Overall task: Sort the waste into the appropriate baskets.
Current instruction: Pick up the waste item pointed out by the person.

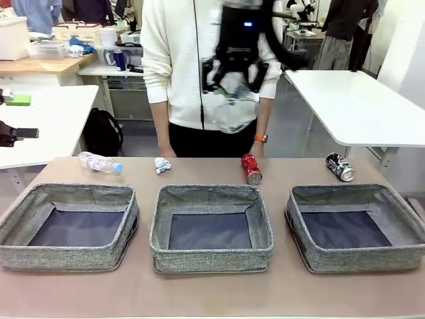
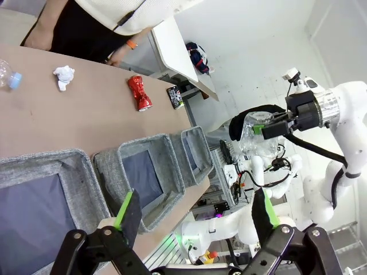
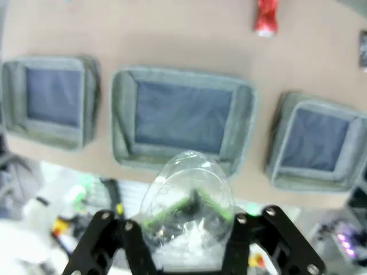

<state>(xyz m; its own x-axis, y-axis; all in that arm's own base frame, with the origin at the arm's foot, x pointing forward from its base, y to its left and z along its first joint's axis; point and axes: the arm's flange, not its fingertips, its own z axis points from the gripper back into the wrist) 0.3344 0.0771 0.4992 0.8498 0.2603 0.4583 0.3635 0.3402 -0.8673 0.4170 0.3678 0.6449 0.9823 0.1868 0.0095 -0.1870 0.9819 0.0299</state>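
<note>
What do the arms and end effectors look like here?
The right arm is white rounded segments with a black cable hanging off the wrist. The right end effector has a black body, blue light and black fingers with green pads. The left end effector matches: black linkage fingers, green pads, pale pivot pins.

white right arm (image 2: 344, 103), black left gripper (image 2: 195, 201), green pads (image 2: 123, 211); person (image 1: 176, 60) in white sweater
</note>
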